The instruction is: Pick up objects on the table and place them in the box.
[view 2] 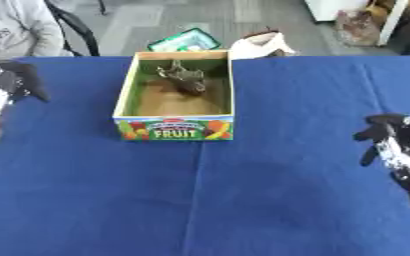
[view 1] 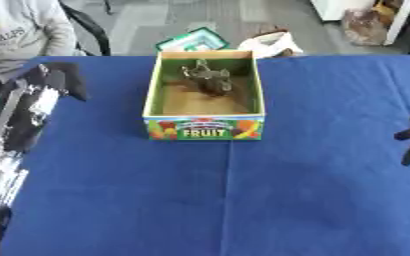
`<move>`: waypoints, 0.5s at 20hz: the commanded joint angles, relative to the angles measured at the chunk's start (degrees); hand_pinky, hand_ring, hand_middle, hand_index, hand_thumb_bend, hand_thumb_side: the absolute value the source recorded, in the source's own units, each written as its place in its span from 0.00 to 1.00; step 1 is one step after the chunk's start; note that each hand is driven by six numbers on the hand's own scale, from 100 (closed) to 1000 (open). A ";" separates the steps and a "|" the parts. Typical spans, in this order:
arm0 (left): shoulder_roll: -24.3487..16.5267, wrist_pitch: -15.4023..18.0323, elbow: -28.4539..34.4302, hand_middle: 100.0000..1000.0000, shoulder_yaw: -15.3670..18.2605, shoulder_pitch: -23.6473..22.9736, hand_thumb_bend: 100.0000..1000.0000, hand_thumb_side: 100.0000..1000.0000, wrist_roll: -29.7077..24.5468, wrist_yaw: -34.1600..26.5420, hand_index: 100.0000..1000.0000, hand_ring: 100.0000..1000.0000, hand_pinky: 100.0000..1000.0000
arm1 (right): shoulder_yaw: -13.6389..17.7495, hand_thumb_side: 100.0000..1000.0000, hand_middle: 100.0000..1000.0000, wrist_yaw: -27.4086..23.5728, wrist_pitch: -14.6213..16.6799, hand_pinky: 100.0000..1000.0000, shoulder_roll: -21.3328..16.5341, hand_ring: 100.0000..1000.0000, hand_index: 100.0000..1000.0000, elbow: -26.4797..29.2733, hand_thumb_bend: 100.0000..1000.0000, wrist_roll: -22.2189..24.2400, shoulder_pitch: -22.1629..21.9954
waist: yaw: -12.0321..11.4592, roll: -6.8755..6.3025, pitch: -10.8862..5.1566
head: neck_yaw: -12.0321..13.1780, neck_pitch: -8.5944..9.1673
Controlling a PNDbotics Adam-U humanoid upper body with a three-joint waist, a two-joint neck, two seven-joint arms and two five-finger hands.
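Centrally on the blue-covered desk (view 1: 243, 200) stands an open cardboard box (view 1: 204, 127) with "FRUIT" printed on its front panel. Inside it, toward the far end, lies a dark brownish object (view 1: 207, 79) whose shape I cannot make out. The left hand (view 2: 12, 77) shows at the left edge, raised above the desk well apart from the box; I cannot tell how its fingers stand. The right hand (view 2: 388, 135) hangs at the right edge, also well clear of the box, fingers curled downward and holding nothing. Beyond the desk's far edge, a green-rimmed item (view 2: 184, 40) and a white bag (view 2: 259, 45) lie on the floor.
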State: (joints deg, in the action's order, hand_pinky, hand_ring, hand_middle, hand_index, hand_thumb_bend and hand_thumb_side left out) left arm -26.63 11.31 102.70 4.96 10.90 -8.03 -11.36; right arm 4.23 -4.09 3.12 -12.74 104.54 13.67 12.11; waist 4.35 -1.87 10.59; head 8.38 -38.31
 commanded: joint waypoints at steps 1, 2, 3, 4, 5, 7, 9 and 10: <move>-0.11 -0.89 0.55 0.51 0.95 -0.16 0.00 0.67 -0.22 -0.73 0.72 0.47 0.51 | 0.29 0.38 0.46 -0.28 0.03 0.30 -0.34 0.59 0.66 0.96 0.00 -0.20 0.82 | 0.01 0.08 -0.61 | -0.25 -0.24; 0.17 -1.10 0.36 0.50 0.95 -0.36 0.00 0.68 -0.17 -0.99 0.72 0.46 0.51 | 0.33 0.38 0.46 -0.28 0.04 0.30 -0.38 0.59 0.66 0.98 0.00 -0.25 0.84 | 0.10 0.06 -0.58 | -0.23 -0.31; 0.45 -1.36 0.13 0.50 0.95 -0.53 0.00 0.69 -0.14 -1.23 0.72 0.46 0.50 | 0.37 0.38 0.46 -0.27 0.03 0.29 -0.38 0.59 0.66 0.97 0.00 -0.29 0.82 | 0.25 0.05 -0.56 | -0.18 -0.37; 0.69 -1.58 -0.04 0.50 0.98 -0.67 0.00 0.69 -0.10 -1.40 0.71 0.46 0.50 | 0.40 0.38 0.46 -0.24 0.02 0.29 -0.36 0.59 0.66 0.97 0.00 -0.33 0.79 | 0.33 0.04 -0.54 | -0.18 -0.35; 0.94 -1.78 -0.18 0.50 1.04 -0.80 0.00 0.69 -0.05 -1.55 0.71 0.46 0.50 | 0.41 0.38 0.46 -0.22 0.02 0.29 -0.36 0.59 0.66 0.98 0.00 -0.35 0.79 | 0.31 0.06 -0.51 | -0.21 -0.27; 1.33 -2.05 -0.26 0.50 1.15 -0.95 0.00 0.70 0.02 -1.81 0.71 0.46 0.50 | 0.40 0.38 0.46 -0.21 0.04 0.29 -0.37 0.59 0.66 1.00 0.00 -0.35 0.79 | 0.14 0.10 -0.57 | -0.21 -0.44; 1.78 -2.24 -0.15 0.50 1.23 -1.13 0.00 0.70 -0.05 -2.04 0.71 0.46 0.50 | 0.46 0.38 0.46 -0.24 0.03 0.30 -0.36 0.59 0.66 1.01 0.00 -0.43 0.82 | 0.06 0.07 -0.56 | -0.28 -0.42; 1.95 -2.35 -0.12 0.50 1.23 -1.20 0.00 0.71 -0.14 -2.08 0.71 0.46 0.50 | 0.46 0.38 0.46 -0.25 0.01 0.29 -0.37 0.59 0.66 1.03 0.00 -0.45 0.84 | 0.05 0.05 -0.54 | -0.39 -0.56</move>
State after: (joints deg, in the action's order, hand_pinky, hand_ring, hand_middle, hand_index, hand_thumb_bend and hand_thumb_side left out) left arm -24.07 9.18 101.96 5.46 9.49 -8.19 -13.11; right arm 4.25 -4.09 3.15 -12.62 104.55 13.46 12.15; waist 4.49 -1.85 10.67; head 8.10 -38.74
